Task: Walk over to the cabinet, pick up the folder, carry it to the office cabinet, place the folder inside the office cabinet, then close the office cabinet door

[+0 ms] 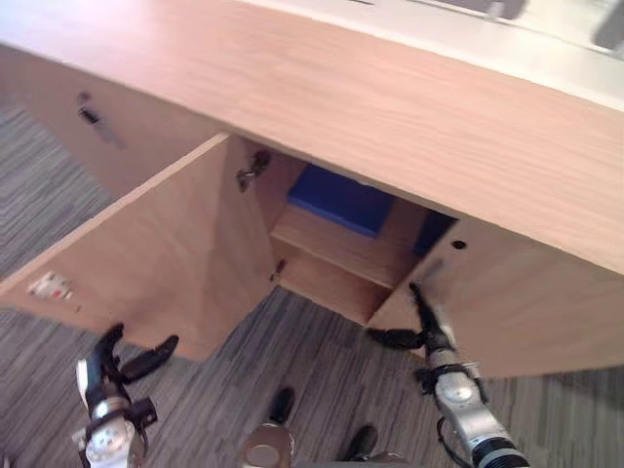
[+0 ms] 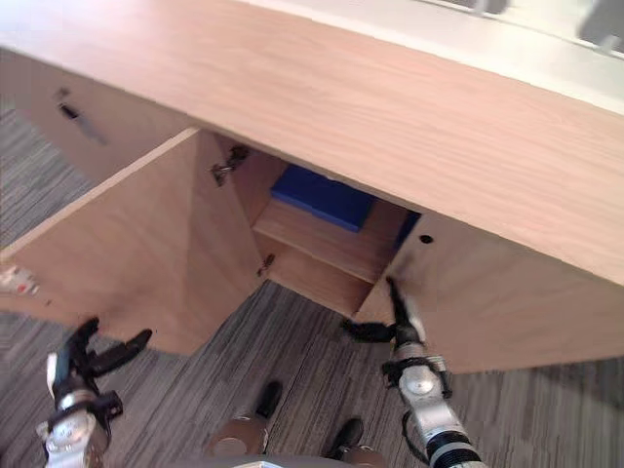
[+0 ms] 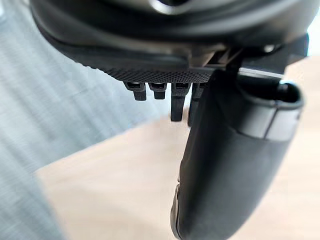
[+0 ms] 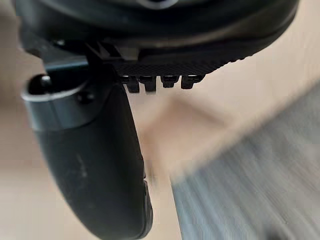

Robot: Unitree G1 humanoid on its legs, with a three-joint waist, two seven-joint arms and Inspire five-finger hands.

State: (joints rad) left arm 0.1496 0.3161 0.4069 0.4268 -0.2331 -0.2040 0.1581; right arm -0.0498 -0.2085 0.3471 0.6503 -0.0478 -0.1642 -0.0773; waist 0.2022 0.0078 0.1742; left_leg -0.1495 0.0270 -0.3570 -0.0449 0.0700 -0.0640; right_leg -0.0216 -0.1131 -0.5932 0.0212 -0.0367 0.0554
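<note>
– Blue flat folder (image 1: 341, 200), where is it now?

– It lies inside the light wooden office cabinet (image 1: 390, 107), on the upper wooden shelf (image 1: 341, 252), at the centre of the frame. Neither hand holds it.

– And the hands?

– The left hand (image 1: 105, 375) is in the lower left of the frame, above the grey striped carpet (image 1: 322, 361). Its fingers are spread and relaxed, holding nothing, just beside the low corner of the open left door (image 1: 166, 253). The right hand (image 1: 432, 339) is right of centre, low. Its fingers are straight and point up along the edge of the closed right door (image 1: 526, 302), with the thumb out to the side. It seems to touch the edge, but I cannot be sure.

– So which step is this?

– I judge the placing is done and the closing is in hand, because only the left door stands wide open.

– What does the next move need?

– A flat push on the left door, swinging it toward the opening. I think the push should come from the left hand.
</note>
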